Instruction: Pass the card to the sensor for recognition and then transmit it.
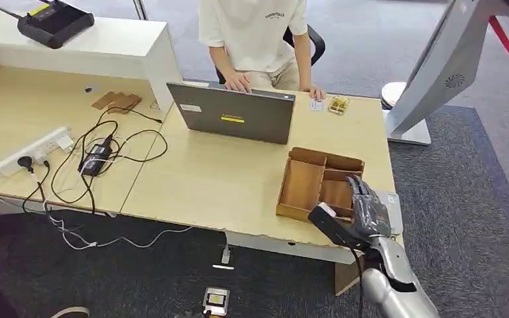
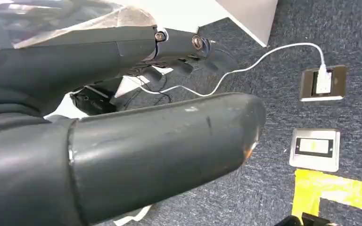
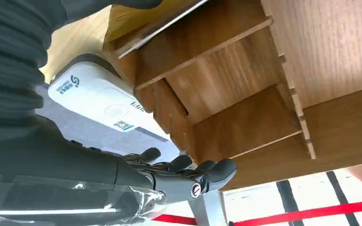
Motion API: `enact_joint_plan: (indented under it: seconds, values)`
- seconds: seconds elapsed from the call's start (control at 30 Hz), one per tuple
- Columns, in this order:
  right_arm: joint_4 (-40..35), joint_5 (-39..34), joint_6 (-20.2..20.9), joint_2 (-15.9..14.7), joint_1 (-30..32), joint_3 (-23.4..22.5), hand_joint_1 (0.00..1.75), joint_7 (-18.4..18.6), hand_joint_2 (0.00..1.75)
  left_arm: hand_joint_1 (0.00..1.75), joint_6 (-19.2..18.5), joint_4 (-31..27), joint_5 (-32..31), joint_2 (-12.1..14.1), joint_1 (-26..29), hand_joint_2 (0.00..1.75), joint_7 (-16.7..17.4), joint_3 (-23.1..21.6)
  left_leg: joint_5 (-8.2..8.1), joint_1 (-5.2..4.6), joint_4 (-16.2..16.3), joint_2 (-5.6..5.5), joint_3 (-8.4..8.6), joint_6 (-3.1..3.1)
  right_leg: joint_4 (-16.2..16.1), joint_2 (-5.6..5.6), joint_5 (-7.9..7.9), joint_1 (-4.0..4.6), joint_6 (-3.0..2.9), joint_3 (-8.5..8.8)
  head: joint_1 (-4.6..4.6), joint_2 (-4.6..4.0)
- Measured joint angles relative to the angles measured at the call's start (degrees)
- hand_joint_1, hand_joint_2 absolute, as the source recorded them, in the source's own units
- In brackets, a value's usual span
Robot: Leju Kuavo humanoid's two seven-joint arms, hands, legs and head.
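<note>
Hovering right hand (image 1: 368,205) over wooden tray's (image 1: 305,173) right edge.

Place: office workspace.
Furniture: light wood desks (image 1: 238,185) standing on grey carpet (image 1: 464,199).
Equipment: laptop (image 1: 233,112) being operated by a seated person (image 1: 252,33); power strip (image 1: 33,151) feeding cables.
Floor: sockets (image 2: 323,83) sitting in the carpet.

brown wooden tray (image 1: 303,187), white sensor (image 3: 94,96)

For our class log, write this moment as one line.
right hand: open, over wooden tray | left hand: hanging, empty | card: not held
</note>
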Motion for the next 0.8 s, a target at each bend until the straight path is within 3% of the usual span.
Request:
enact_joint_plan:
  seconds: [0.57,0.6,0.63,0.67,0.7,0.8]
  values:
    - [1.33,-0.11,0.74,0.26,-0.64,0.24,0.0,0.0,1.75,0.0,0.0,0.0,0.07,0.0,-0.01,0.0,-0.15,0.0,0.0,0.0,0.0,0.0,0.0,0.0,0.0,0.0,0.0,0.0,0.0,0.0,0.0,0.0]
    - [1.51,0.04,0.87,0.28,-0.72,0.28,0.45,0.02,1.75,0.0,0.0,0.0,0.11,0.0,-0.02,0.0,-0.15,0.0,0.0,0.0,0.0,0.0,0.0,0.0,0.0,0.0,0.0,0.0,0.0,0.01,0.0,0.0]
    - [1.68,0.04,0.96,0.31,-0.87,0.31,0.45,0.02,1.75,0.0,0.0,0.0,0.13,0.0,-0.02,0.0,-0.15,0.0,0.0,0.0,0.0,0.0,0.0,0.0,0.0,0.0,0.0,0.0,0.0,0.01,0.0,0.0]
    - [1.9,0.02,1.11,0.37,-1.04,0.35,1.59,0.02,1.75,0.0,0.0,0.0,0.2,0.0,-0.02,0.0,-0.15,0.0,0.0,0.0,0.0,0.0,0.0,0.0,0.0,0.0,0.0,0.0,0.0,0.01,0.0,0.0]
    - [1.97,0.0,1.22,0.42,-1.16,0.37,1.75,0.02,1.75,0.0,0.0,0.0,0.22,0.0,-0.02,0.0,-0.15,0.0,0.0,0.0,0.0,0.0,0.0,0.0,0.0,0.0,0.0,0.0,0.0,0.01,0.0,0.0]
    - [2.21,-0.5,1.88,0.52,-1.26,0.42,1.75,-0.15,1.75,0.0,0.0,-0.02,0.26,0.0,-0.02,0.0,-0.15,0.0,0.0,0.0,0.0,0.0,0.01,0.0,0.0,0.0,0.0,0.0,0.0,0.02,-0.02,0.0]
